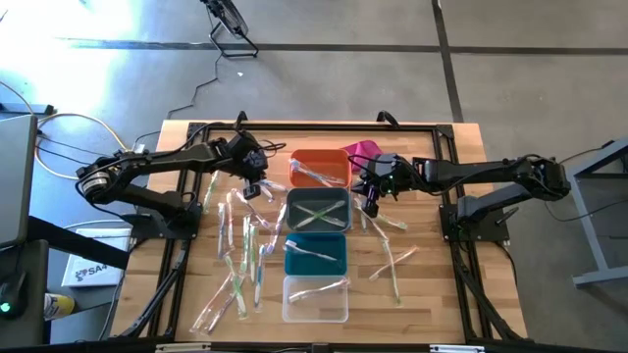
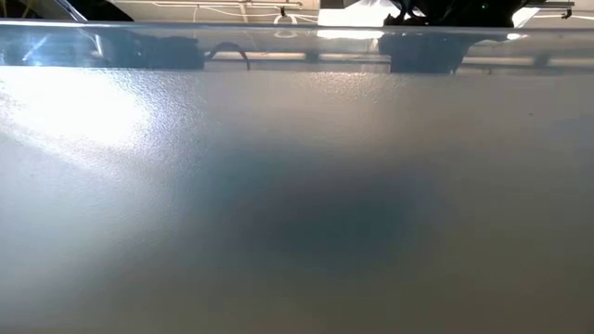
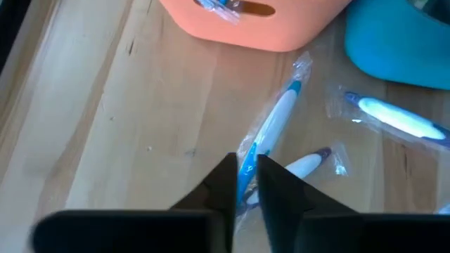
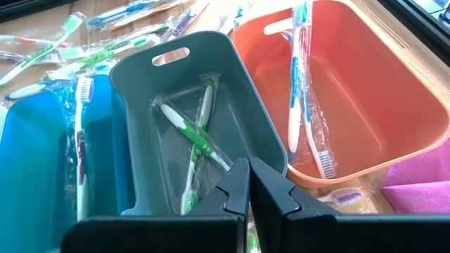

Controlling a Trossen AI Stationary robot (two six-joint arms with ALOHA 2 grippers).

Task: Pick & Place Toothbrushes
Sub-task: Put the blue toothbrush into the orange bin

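Grey concrete floor surrounds a pale wooden worktop [image 1: 432, 294] framed by dark rails, seen from above. 4 small bins run in a column down its middle: orange bin [image 1: 319, 167] farthest back, then grey bin [image 1: 317, 213], teal bin [image 1: 315, 255] and clear bin [image 1: 315, 299] nearest the front edge. Each bin holds wrapped toothbrushes: 2 in the orange bin, 2 green ones crossed in the grey bin [image 4: 197, 140]. Most loose toothbrushes [image 1: 240, 250] lie scattered on the boards left of the bins; a few more [image 1: 392, 260] lie to the right. Left claw [image 1: 253, 188] sits low over the boards just left of the orange bin, its fingers [image 3: 225, 186] parted only slightly at a blue-and-white toothbrush [image 3: 271, 133] that lies flat on the wood (whether it is actually pinched cannot be told). Right claw [image 1: 372, 204] hangs at the right rim of the grey bin, fingers [image 4: 235, 186] pressed together and holding nothing. A magenta cloth [image 1: 361, 150] lies just behind it, beside the orange bin. Low view is a featureless grey blur.
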